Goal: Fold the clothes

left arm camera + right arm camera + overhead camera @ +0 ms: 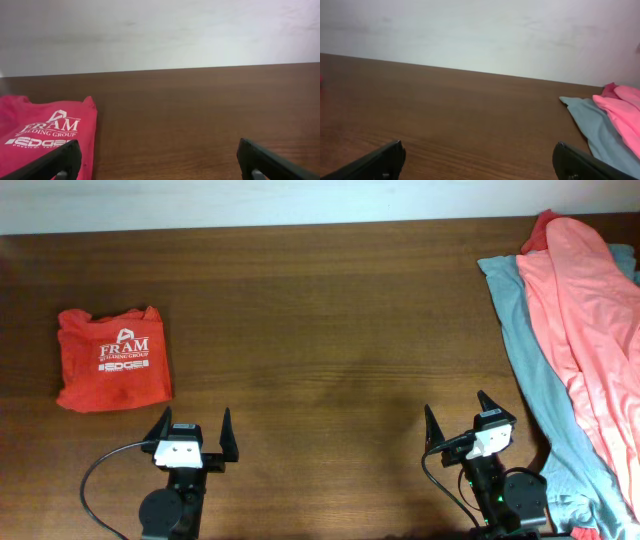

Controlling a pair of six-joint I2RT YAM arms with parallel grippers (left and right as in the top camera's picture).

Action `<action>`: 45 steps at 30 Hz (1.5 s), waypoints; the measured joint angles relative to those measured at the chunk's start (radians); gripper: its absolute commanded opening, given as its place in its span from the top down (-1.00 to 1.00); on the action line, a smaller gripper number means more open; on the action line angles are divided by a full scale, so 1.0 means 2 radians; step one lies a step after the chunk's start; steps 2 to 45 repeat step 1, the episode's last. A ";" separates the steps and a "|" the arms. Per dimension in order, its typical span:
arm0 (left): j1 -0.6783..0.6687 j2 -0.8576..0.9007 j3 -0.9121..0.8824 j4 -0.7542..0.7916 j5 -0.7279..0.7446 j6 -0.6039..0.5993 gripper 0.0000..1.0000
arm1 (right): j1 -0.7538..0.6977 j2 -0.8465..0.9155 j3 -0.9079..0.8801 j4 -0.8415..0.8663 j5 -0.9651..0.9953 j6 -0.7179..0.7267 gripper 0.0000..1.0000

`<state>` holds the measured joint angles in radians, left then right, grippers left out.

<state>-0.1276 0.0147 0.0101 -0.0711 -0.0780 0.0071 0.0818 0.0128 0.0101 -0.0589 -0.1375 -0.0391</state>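
Observation:
The clothes, an orange-red T-shirt (112,359) with white FRAM and EDGE lettering, lie folded into a compact rectangle on the left of the wooden table. The left wrist view catches its right part (45,135) at lower left. My left gripper (193,424) stands open just in front of the shirt's near right corner, nothing between its fingers (60,160). My right gripper (457,415) is open too, well above bare wood at the front right, far from the shirt and holding nothing.
A salmon-pink garment (590,310) lies spread over a grey-blue one (530,350) along the table's right edge, close to the right arm. Both show in the right wrist view, the pink garment (622,107) and the grey-blue one (605,132). A pale wall borders the table's far edge.

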 measured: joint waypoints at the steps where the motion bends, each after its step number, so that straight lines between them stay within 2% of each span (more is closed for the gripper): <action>1: 0.000 0.000 0.000 0.000 0.000 0.000 -0.98 | 0.000 0.000 0.000 0.000 0.000 0.000 -0.97; 45: 0.000 0.000 0.000 0.000 0.000 0.000 -0.98 | 0.000 0.000 0.000 0.000 0.000 0.000 -0.97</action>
